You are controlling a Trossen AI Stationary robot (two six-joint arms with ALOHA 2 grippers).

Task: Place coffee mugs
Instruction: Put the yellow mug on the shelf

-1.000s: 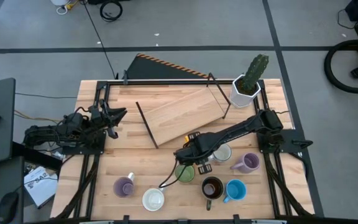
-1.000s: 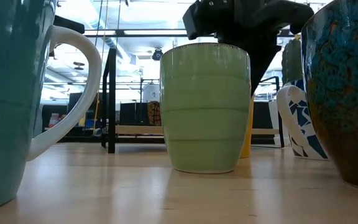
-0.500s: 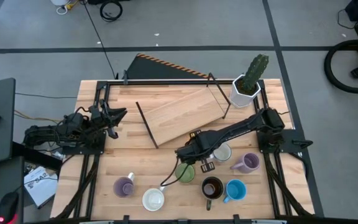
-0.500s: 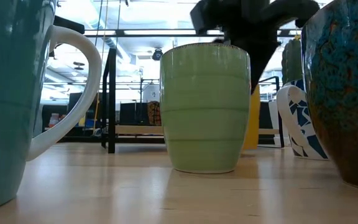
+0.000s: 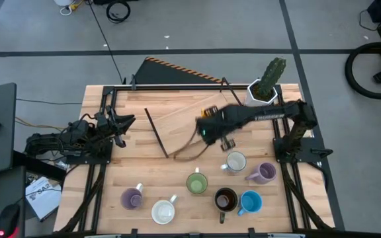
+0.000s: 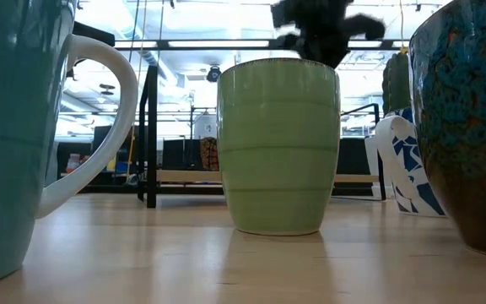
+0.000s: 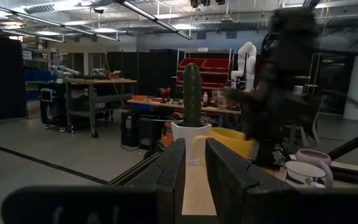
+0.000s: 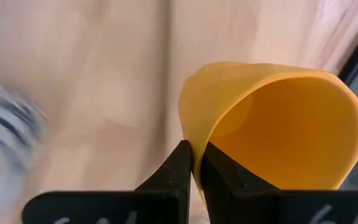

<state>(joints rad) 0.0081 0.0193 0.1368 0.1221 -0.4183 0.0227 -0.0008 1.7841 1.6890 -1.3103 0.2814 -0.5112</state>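
— Where is the right gripper (image 8: 193, 163)?

— Above the raised wooden board (image 5: 177, 116) at the back of the worktop (image 5: 151, 178), well away from the group of mugs at the front. Its fingers (image 8: 178, 167) are pinched on the rim of the orange mug (image 8: 272, 124), one inside the wall and one outside. In the high view the arm is blurred, so the mug itself is hard to make out there.

— And the left gripper (image 7: 194, 163)?

— It rests at the left edge of the worktop. Its two fingers (image 7: 173, 168) stand close together with only a narrow gap between them and nothing in it.

— Which mugs sit on the worktop?

— The green mug (image 5: 196, 182) stands upright near the middle front. A white mug (image 5: 235, 162) is behind it to the right, with a lilac mug (image 5: 264, 173) just beside that. The dark brown mug (image 5: 225, 199) and the blue mug (image 5: 251, 201) stand side by side at the front right. Another lilac mug (image 5: 132, 198) and another white mug (image 5: 163, 211) are at the front left.

— Anything else?

— A cactus in a white pot (image 5: 262, 91) stands at the back right corner.
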